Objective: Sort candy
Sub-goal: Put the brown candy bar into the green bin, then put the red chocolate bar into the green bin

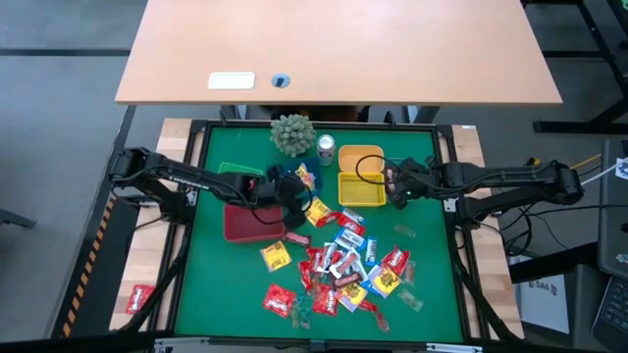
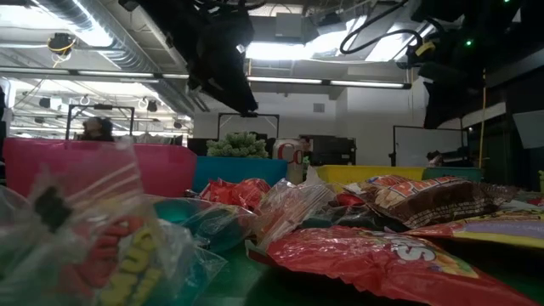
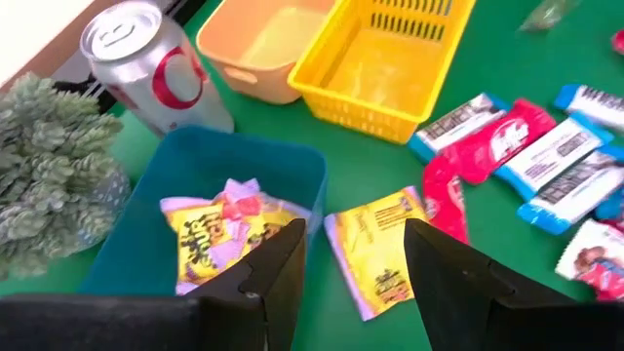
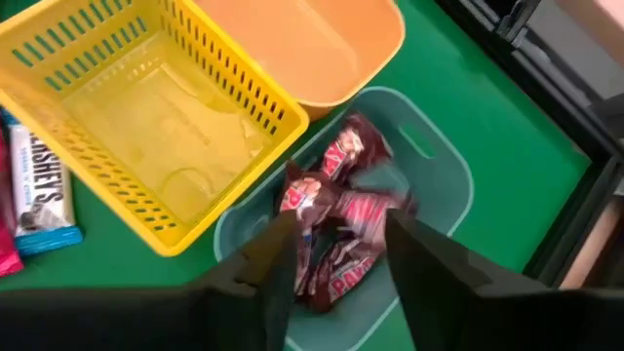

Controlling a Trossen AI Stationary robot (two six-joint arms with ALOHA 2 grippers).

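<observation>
Left gripper (image 3: 353, 268): jaws open above blue bin (image 3: 146, 253) — yellow candy (image 3: 219, 229) dropped inside.
Right gripper (image 4: 336, 258): jaws open over teal bin (image 4: 444, 185) — brown candy (image 4: 336, 200) released.
Next: fetch from the pile (image 1: 339, 265).

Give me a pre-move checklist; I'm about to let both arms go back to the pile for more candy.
1. left gripper open and empty over the blue bin: ok.
2. Yellow candy lying inside the blue bin: ok.
3. right gripper open, holding nothing: ok.
4. Brownish-red candy inside the teal bin: ok.
5. Yellow basket has room: ok, empty.
6. Yellow candy pack on the mat beside the blue bin: not ok, still unsorted.
</observation>
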